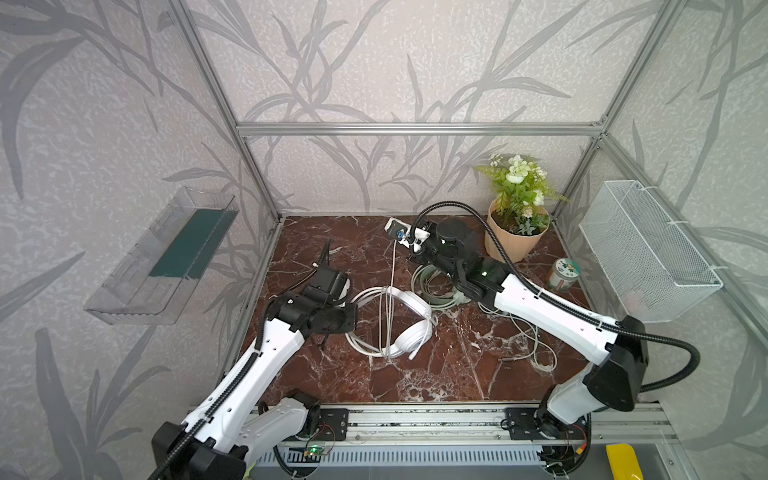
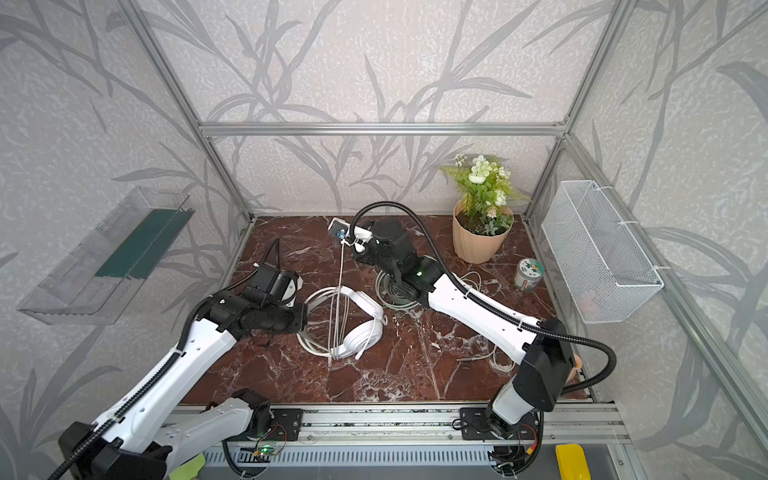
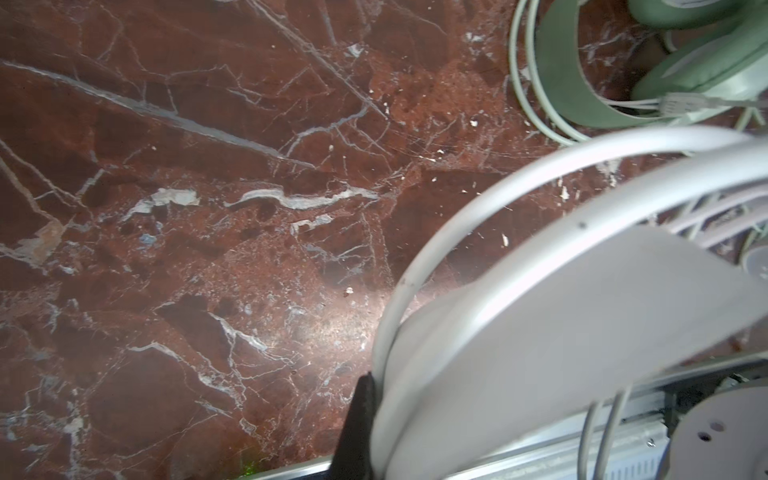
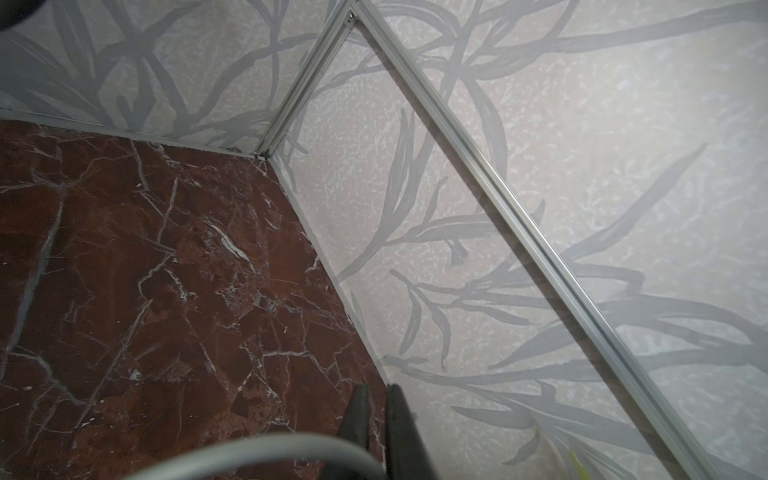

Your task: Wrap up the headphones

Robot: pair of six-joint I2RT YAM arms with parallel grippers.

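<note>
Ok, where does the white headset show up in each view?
In a top view: white headset mid-table, down-left of the mint headset.
In a top view: white headset, same spot.
Left wrist: its headband fills the lower right.
Right wrist: not in it.
Shared landmark: the red marble tabletop, in all four.

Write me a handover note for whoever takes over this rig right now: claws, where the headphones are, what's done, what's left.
Left claw: shut on the white headset at its headband, holding it up above the table.
Right claw: shut and raised at the back, apparently pinching the white cable, which runs taut up from the headset.
Done: several cable loops already lie round the white headset.
The mint headset lies to the right of it, with the mint cable sprawled loose.
Left: finish winding the white cable, then wrap the mint one.
</note>
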